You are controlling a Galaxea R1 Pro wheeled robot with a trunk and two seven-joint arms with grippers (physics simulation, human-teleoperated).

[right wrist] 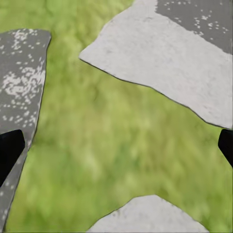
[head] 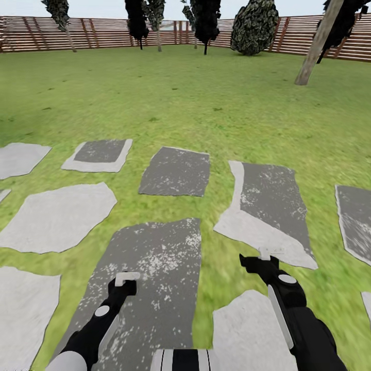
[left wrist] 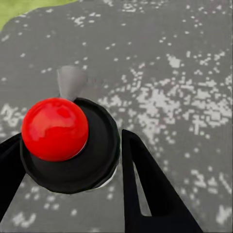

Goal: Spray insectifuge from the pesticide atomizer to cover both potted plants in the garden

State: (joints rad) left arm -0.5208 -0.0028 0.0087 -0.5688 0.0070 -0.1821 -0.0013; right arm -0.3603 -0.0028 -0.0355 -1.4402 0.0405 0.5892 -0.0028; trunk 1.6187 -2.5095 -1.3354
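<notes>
My left gripper (head: 123, 284) hangs low over a dark grey stone slab (head: 149, 268). Its fingers are shut on the pesticide atomizer (left wrist: 73, 162), seen end-on in the left wrist view as a black round top with a red ball and a short grey spout. In the head view a pale piece of the atomizer (head: 127, 279) shows at the fingertips. My right gripper (head: 256, 260) is open over the grass, and its black fingers (right wrist: 9, 150) stand wide apart with nothing between them. The potted plants are out of view.
Flat pale and dark stepping stones (head: 56, 216) lie across the green lawn (head: 196, 98) in front of me. A brown slatted fence (head: 98, 33) closes the far side, with dark trees, a rounded bush (head: 255, 28) and a leaning trunk (head: 317, 44).
</notes>
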